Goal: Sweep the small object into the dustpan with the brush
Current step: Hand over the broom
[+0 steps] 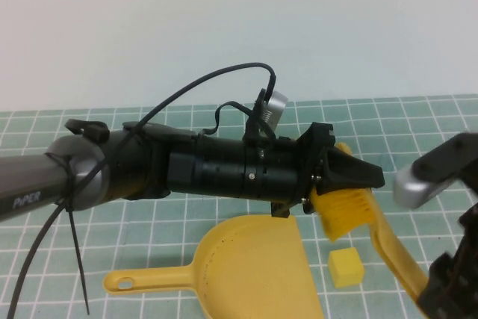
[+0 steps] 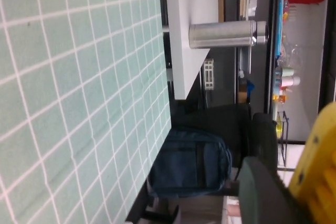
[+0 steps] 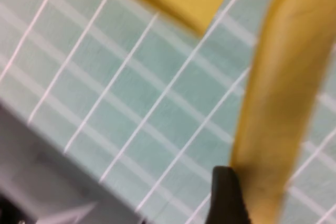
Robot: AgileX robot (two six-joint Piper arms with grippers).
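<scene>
Judging by its soft edges and small size, the small pale-yellow cube should be light and will likely skid or tumble rather than roll, so you want a low, steady stroke, not a flick. It sits on the green tiled worktop, just beside the open lip of the flat yellow plastic dustpan and clear of it, with the bright orange-yellow bristle block of the small hand brush above and slightly behind it.

Your left tool reaches across the middle of the scene and is clamped on the head end of the brush, right above the bristles. Your right tool sits at the near right edge, where the slim tan-yellow handle runs down to it; its wrist view shows a dark finger against the handle, but I cannot tell whether it is closed on it.

The handle looks stiff and smooth, so it may twist in a loose hold; gripping near the head gives better control. The bristles will flex, so press only lightly. The dustpan looks light and could slide if the brush pushes it.
</scene>
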